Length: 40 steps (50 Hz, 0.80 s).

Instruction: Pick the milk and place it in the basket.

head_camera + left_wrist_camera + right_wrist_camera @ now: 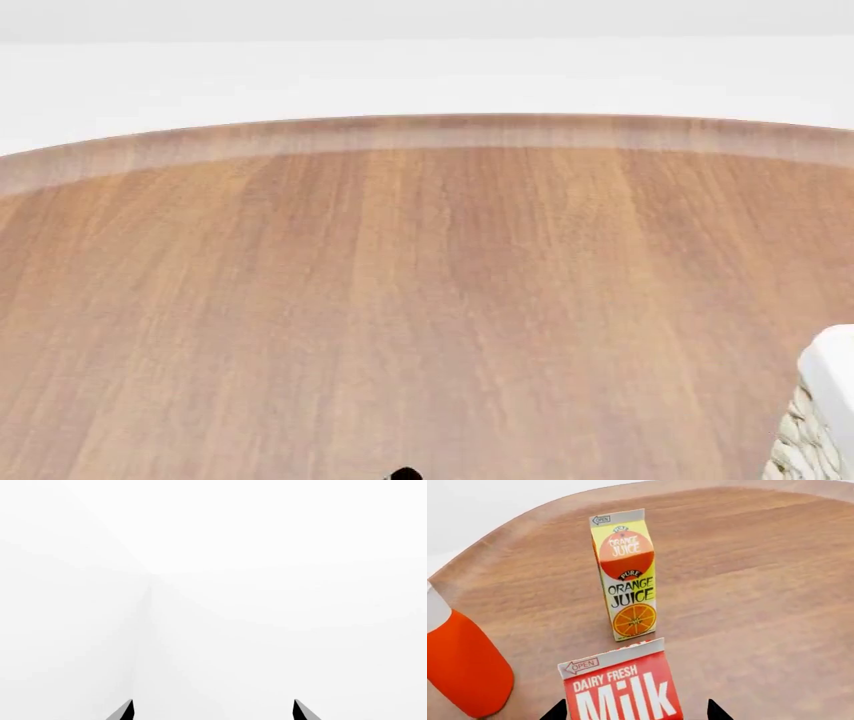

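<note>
In the right wrist view the milk (pixel 620 690), a red gable-top carton lettered "Dairy Fresh Milk", stands upright on the wooden table. My right gripper (pixel 637 712) is open, one dark fingertip on each side of the carton. One tip is close to its side and the other stands clear of it. Only a corner of the basket (pixel 817 420), cream wicker with a white liner, shows in the head view at the lower right edge. My left gripper (pixel 213 711) is open with nothing between its fingers and faces a blank white background. The head view does not show the milk.
An upright yellow "Orange Juice" carton (pixel 625 575) stands just beyond the milk. Beside the milk is a red-orange container with a white top (pixel 464 672). The round wooden table (pixel 400 300) has a curved far edge. A small dark tip (pixel 404 474) pokes in at the head view's bottom edge.
</note>
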{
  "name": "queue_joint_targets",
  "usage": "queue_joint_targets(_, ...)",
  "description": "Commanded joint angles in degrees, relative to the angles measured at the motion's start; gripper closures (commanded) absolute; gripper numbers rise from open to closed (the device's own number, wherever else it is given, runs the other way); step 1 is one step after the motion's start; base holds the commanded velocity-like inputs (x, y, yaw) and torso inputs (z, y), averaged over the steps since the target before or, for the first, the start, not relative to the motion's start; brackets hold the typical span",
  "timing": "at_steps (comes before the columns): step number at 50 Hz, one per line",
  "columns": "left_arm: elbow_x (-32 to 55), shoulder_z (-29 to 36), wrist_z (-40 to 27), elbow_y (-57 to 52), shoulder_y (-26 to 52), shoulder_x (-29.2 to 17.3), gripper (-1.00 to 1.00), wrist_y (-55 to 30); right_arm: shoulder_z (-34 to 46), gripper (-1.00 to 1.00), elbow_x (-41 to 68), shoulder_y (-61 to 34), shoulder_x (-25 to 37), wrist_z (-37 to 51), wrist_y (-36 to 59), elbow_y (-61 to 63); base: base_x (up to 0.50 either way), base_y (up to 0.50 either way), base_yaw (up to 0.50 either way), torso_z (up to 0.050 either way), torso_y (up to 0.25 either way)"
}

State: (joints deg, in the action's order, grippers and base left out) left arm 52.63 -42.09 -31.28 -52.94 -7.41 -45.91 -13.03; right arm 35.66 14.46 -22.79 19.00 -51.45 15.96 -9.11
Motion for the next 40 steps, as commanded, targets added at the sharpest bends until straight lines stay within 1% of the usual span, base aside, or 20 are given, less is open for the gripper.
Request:
queue_joint_targets(1, -1.44, -0.8, 1.48, -0.8, -0.51, 1.17, -1.0, -0.14, 0.54, -1.0, -1.19, -1.56, -3.28, -3.53, -3.06, -5.71, 0.0, 0.0, 0.0, 0.0, 0.0)
queue_joint_targets(27, -1.11, -1.24, 1.23, -0.9, -0.82, 0.93, -1.0, -0.04, 3.59, -1.0, -1.39, -4.41, -8.6, -8.09, -9.99, -23.27, 0.0, 0.0, 0.0, 0.0, 0.0)
queue_joint_targets(28, -1.13, -1.24, 1.19, -0.9, -0.81, 0.92, -1.0, -0.05, 3.41, 1.0, -1.32, -4.57, -8.79, -7.89, -10.27, -23.76, 0.0, 0.0, 0.0, 0.0, 0.0)
queue_joint_targets(40, -1.26, -1.07, 1.2, -0.82, -0.86, 0.92, -1.0, 0.05, 3.34, 1.0, -1.02, -3.81, -7.74, -6.93, -10.25, -20.99, 0.0, 0.0, 0.0, 0.0, 0.0)
